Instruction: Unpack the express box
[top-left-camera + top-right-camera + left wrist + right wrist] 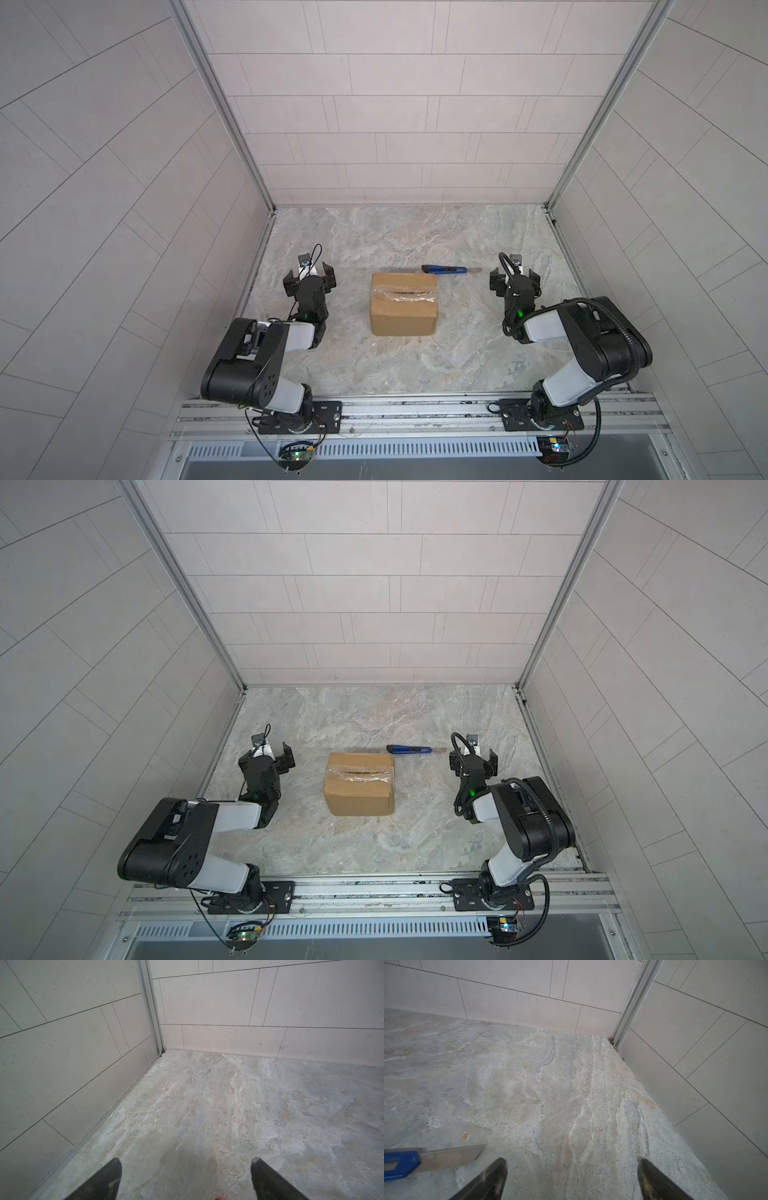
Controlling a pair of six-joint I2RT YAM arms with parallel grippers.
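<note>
Brown cardboard comes first on the marbled bench [415, 365]: the box [403, 303] [359, 783] stands at the middle, between the two arms. Its flaps are shut and sealed with clear tape [404, 295] along the top seam, so we cannot see what it holds.

Off to its left, the left pincer [309, 277] [266, 759] hangs with jaws apart and empty, well clear of the box. Its wrist view shows only bare bench between its fingers [186, 1162]. On the other side, the right pincer [514, 279] [473, 759] is spread wide too, gripping nothing.

Just behind the box, by its far right corner, lies a blue knife [446, 269] [409, 749]. Its blade [452, 1156] is out and points toward the right pincer [572, 1161], near one fingertip but not touching it.
</note>
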